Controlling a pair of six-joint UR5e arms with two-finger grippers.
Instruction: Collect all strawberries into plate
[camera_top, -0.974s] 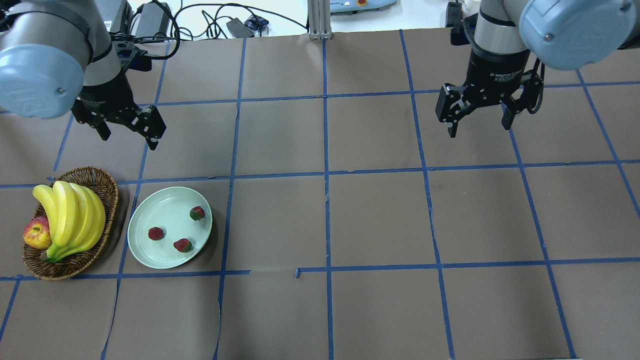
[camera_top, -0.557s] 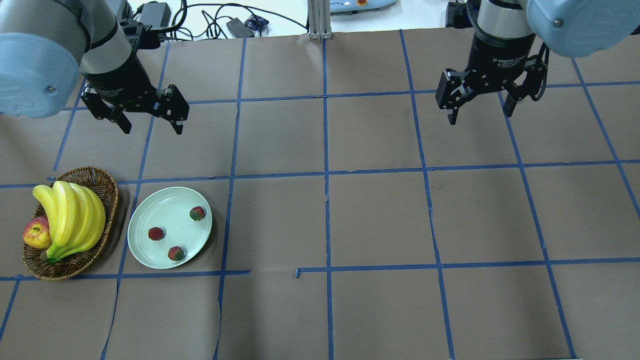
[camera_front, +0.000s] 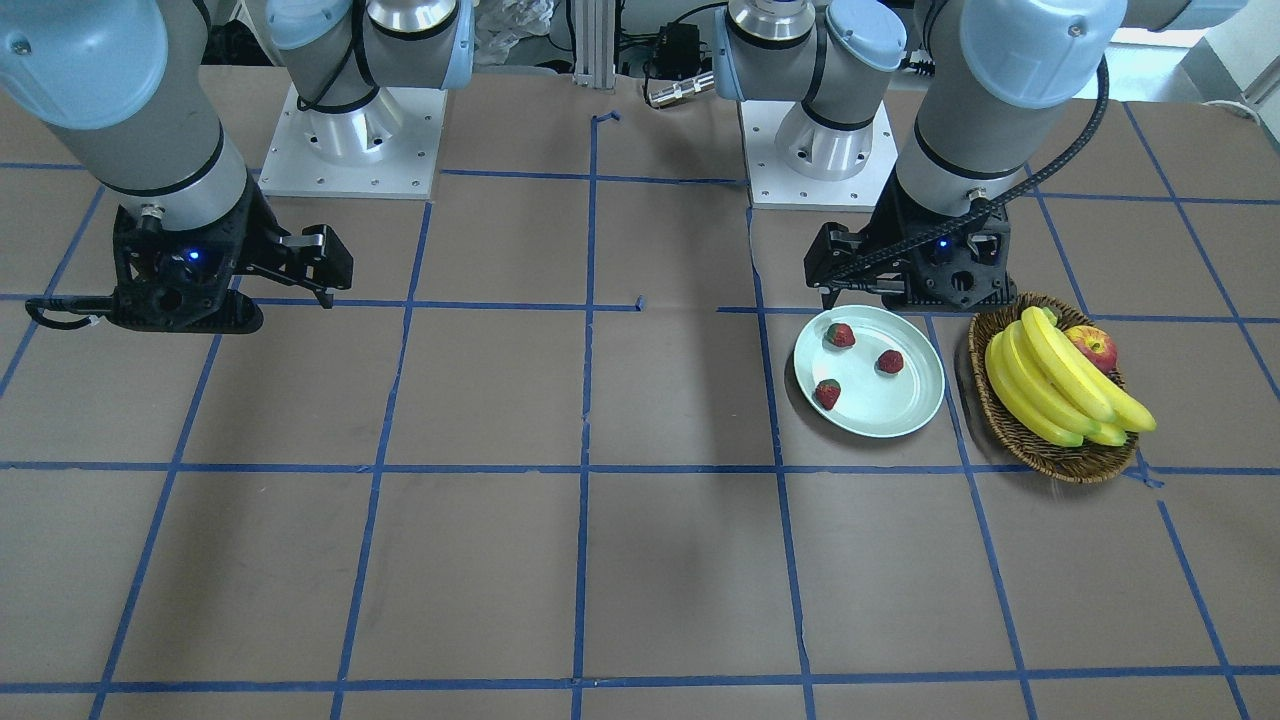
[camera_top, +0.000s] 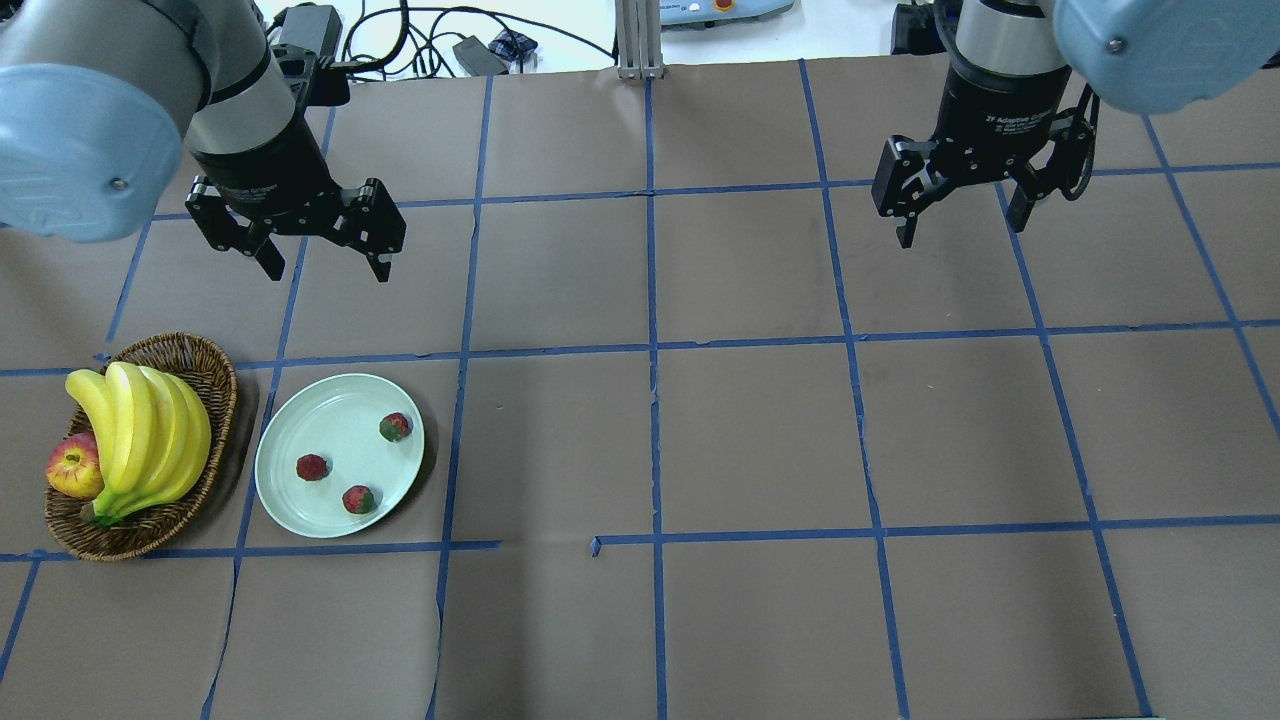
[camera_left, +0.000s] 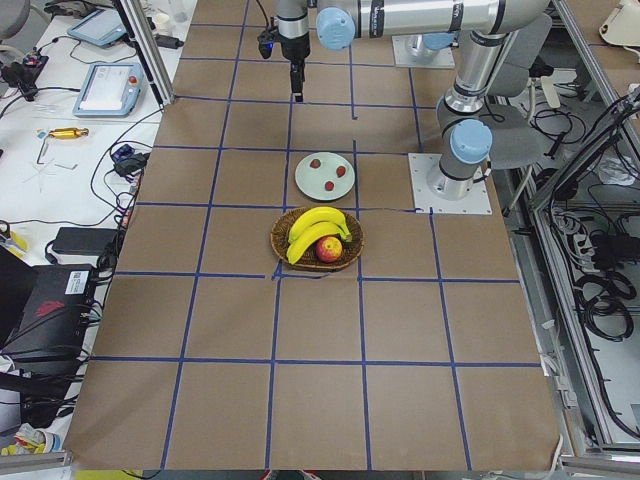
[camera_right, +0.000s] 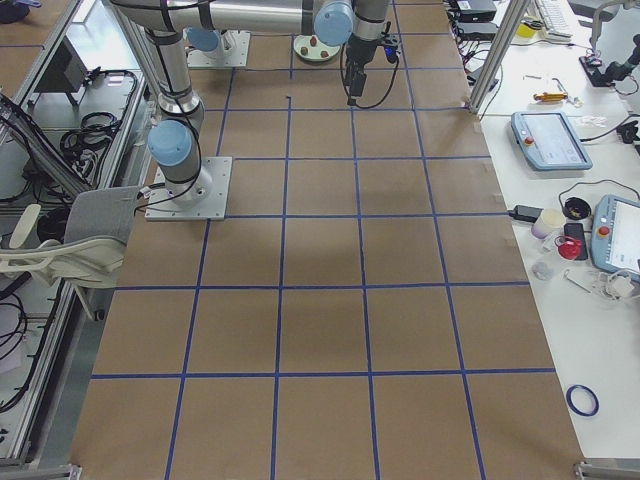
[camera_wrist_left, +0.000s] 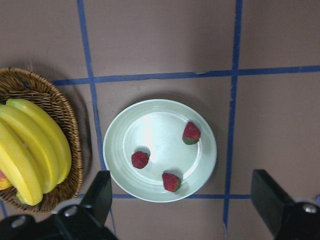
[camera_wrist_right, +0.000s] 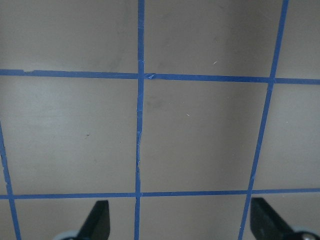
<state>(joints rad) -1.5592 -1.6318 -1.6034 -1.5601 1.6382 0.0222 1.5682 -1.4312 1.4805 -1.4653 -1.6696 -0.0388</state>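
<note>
So, all three strawberries (camera_top: 312, 467) were found sitting on the pale mint-green plate (camera_top: 330, 405), well inside the raised rim. They were spread out with none touching. One was parked close to the rim on the side away from the basket, one was down by the rim nearest the robot, and the third was more toward the middle.

The plate itself was laid flat on the brown paper (camera_top: 750, 430) at the robot's left end of the table, inside one of the squares marked off with blue tape (camera_top: 652, 300). It was set just beside a wicker basket (camera_top: 226, 400), with a thin gap seen between the two. The basket was stuffed with a bunch of bananas (camera_top: 150, 430), and a red-yellow apple (camera_top: 72, 467) was tucked against them on the side away from the plate.

The left gripper (camera_top: 328, 268) was held up in the air over the plate, not touching anything. Its fingers were spread wide with nothing between them, and in its wrist view the whole plate was framed between the two fingertips.

The right gripper (camera_top: 960, 230) was hung over bare paper at the other end, well apart from the plate. It was spread wide too and held nothing. Only paper and tape lines were picked up by its wrist camera.
</note>
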